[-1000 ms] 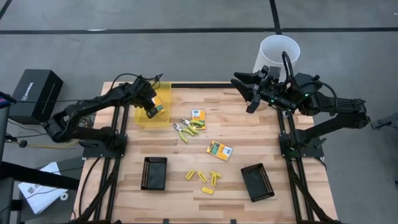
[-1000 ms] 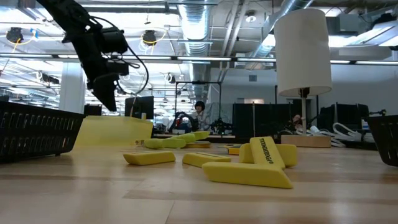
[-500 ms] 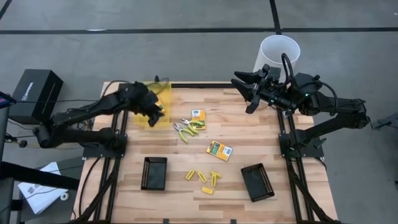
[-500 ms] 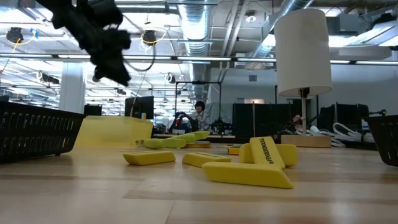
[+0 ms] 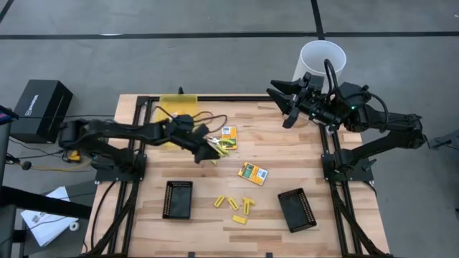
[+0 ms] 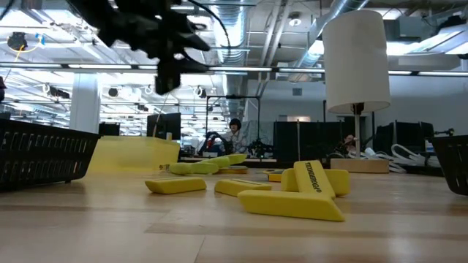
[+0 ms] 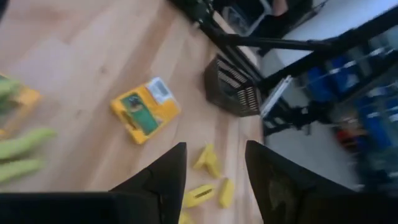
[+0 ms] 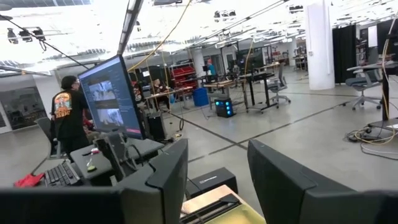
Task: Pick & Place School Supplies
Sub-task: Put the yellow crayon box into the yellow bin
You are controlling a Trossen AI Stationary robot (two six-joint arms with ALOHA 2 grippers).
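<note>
We judge the task barely begun: two packets (image 5: 252, 173), stubby pieces (image 5: 235, 206) and tool (image 5: 217, 146) lie on the worktop (image 5: 287, 158), while both arms' fingers (image 7: 163, 180) are spread, empty.

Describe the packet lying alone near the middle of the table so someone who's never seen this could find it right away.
Start from the wooden table and go to its middle, between the tool and the right-hand black tray. The packet lies flat and tilted, with bare wood all round it. Unlike the other packet, it touches nothing; the small yellow pieces sit nearer the front edge.
</note>
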